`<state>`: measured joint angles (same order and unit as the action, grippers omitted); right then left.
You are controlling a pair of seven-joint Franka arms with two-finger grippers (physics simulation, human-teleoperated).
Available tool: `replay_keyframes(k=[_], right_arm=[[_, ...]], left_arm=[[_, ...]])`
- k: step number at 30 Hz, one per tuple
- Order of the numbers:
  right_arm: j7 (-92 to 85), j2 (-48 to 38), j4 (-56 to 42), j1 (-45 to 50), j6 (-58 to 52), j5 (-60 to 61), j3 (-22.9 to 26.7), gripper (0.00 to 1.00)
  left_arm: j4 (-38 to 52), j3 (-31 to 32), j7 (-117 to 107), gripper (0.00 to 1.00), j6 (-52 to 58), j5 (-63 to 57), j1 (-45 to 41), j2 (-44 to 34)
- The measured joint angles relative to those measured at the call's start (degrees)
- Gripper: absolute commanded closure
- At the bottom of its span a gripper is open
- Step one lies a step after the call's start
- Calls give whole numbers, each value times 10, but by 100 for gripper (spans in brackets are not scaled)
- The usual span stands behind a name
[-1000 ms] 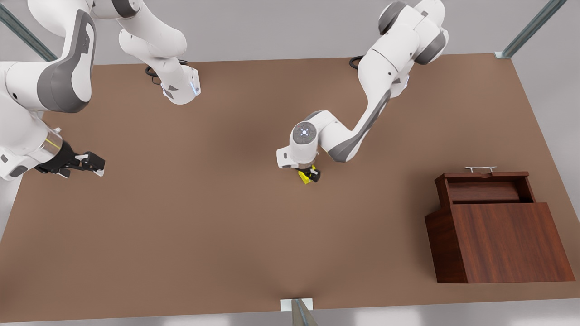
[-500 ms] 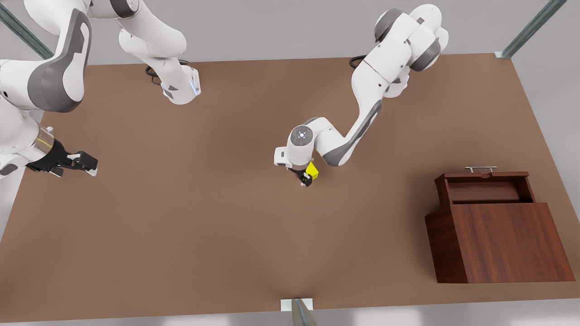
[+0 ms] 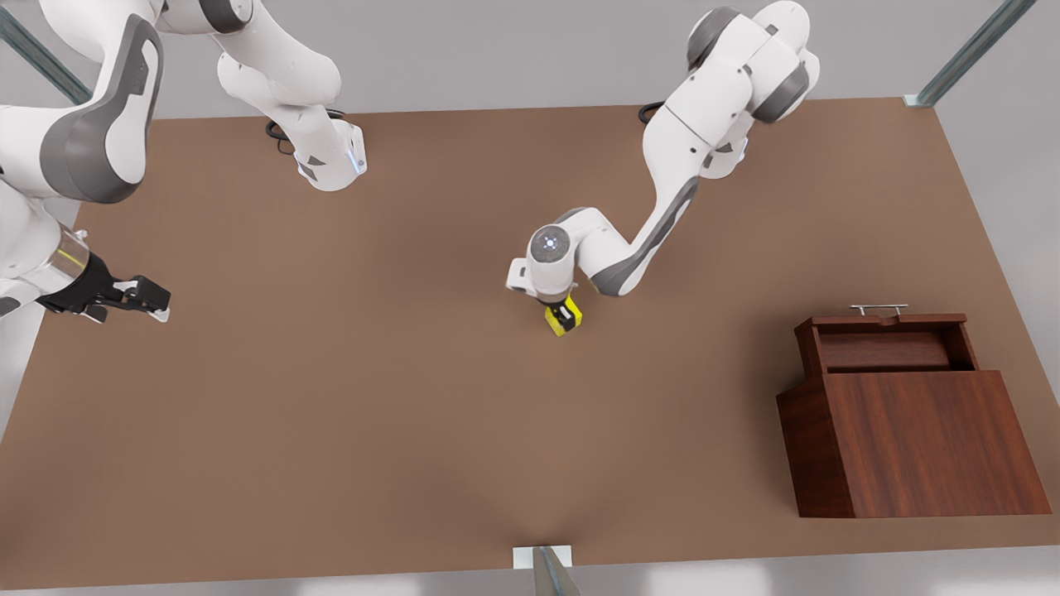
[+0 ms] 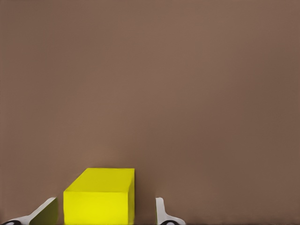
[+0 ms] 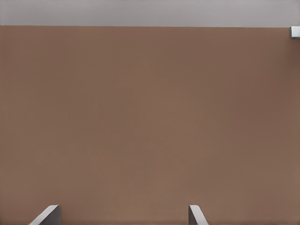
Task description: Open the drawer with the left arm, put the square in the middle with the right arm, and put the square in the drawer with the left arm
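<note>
Left pincer (image 3: 564, 318) straddles the square (image 3: 561, 319) ungripped; right pincer (image 3: 153, 300) spread, idle.

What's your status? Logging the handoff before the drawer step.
Left gripper open, astride the square at mid-table. Right gripper open, waiting at the front view's left. Drawer open. Bare tabletop between square and drawer.

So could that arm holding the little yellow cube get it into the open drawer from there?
Probably yes. The left end effector sits around the square at mid-table, fingers apart. The drawer stands open at the front view's right, with bare tabletop between. The right end effector waits far off.
</note>
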<state>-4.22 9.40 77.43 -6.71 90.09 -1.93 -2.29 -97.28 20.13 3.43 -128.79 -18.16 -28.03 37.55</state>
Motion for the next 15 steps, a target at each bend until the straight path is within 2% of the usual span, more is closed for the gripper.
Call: replay_keyframes(k=[15], right_arm=[[0,1,0,0,7,1,-1,0]], left_arm=[[-13,-12,15,0,-1,-2,0,7]])
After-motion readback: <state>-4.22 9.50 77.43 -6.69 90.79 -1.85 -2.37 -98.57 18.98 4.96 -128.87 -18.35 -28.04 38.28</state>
